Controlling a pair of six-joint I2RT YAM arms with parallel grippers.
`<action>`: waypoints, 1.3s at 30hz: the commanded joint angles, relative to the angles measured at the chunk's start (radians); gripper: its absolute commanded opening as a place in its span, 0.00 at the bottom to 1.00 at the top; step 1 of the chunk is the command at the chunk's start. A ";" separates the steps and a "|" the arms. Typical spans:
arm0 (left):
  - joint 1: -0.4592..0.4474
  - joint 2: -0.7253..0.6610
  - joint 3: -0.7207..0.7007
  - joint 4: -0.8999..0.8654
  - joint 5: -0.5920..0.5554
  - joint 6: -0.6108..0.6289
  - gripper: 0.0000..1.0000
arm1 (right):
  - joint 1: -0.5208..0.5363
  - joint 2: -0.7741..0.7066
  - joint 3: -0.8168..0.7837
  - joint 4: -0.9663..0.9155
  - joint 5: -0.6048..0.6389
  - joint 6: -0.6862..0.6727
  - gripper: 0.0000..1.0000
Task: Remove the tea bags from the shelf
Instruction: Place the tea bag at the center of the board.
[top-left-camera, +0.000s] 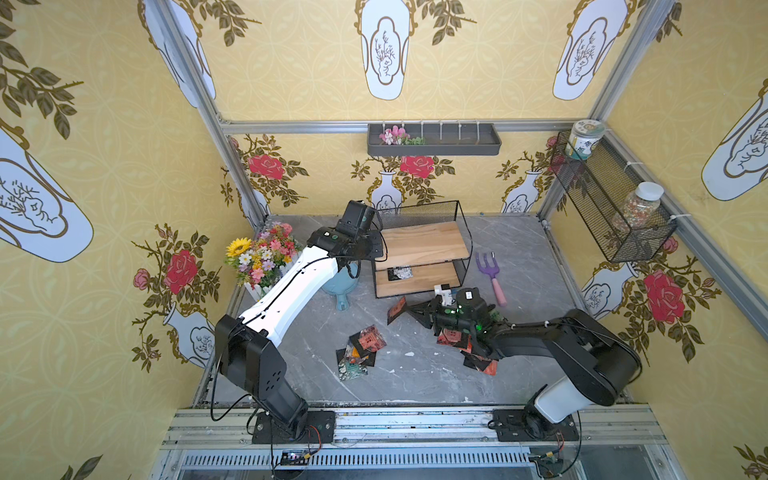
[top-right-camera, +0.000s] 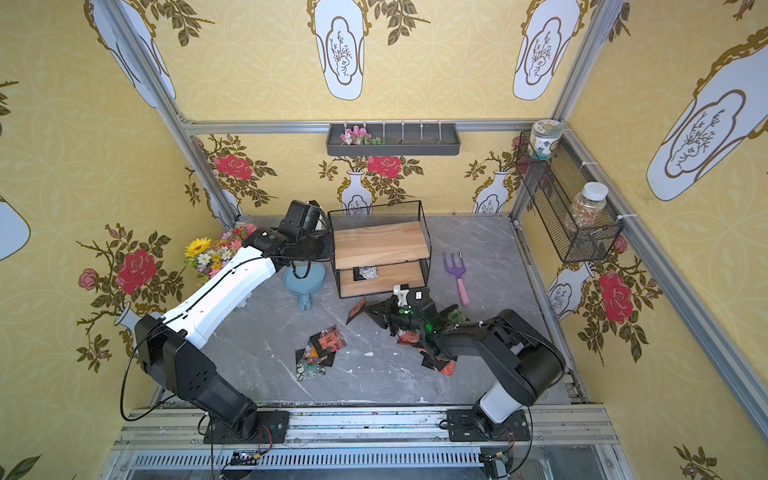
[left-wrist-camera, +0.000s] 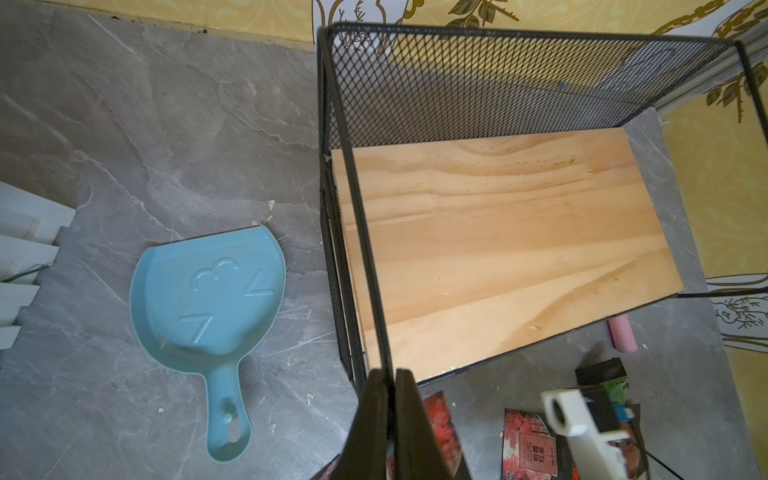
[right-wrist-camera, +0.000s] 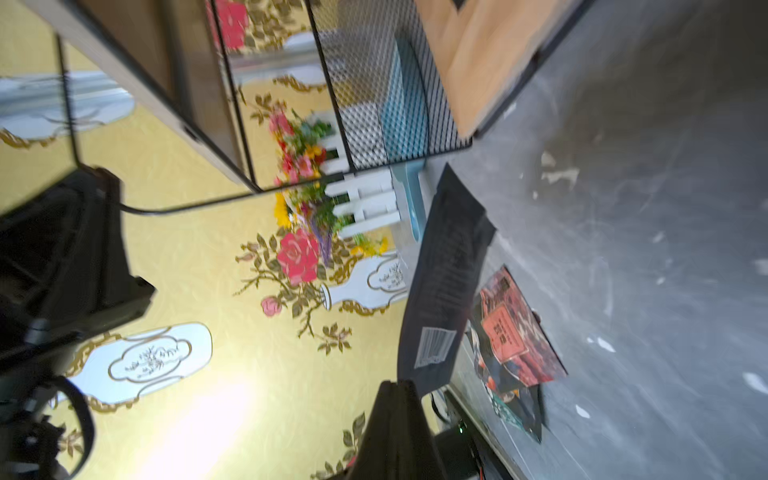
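Shelf (top-left-camera: 415, 212): blk wire mesh, 2 pale wood boards (top-left-camera: 424, 243).

A grey table (top-left-camera: 415, 374) is holding up a shelf (top-left-camera: 415, 212), a blue scoop (top-left-camera: 338, 291), a purple fork (top-left-camera: 486, 266) and flowers (top-left-camera: 262, 255). Tea bags (top-left-camera: 359, 351) are lying on the table in a heap near the middle, and another heap (top-left-camera: 484, 365) is lying further right. One tea bag (top-left-camera: 400, 273) is lying on the shelf's bottom board (top-left-camera: 436, 276).
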 joint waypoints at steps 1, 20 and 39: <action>-0.002 0.014 -0.010 -0.052 0.026 0.045 0.00 | 0.063 0.150 0.056 0.387 -0.117 0.094 0.00; -0.001 0.016 -0.006 -0.056 0.021 0.050 0.00 | 0.124 0.235 0.112 0.031 -0.102 -0.066 0.07; -0.001 0.017 0.004 -0.062 0.019 0.051 0.00 | 0.020 -0.032 0.065 -0.196 0.123 -0.119 0.22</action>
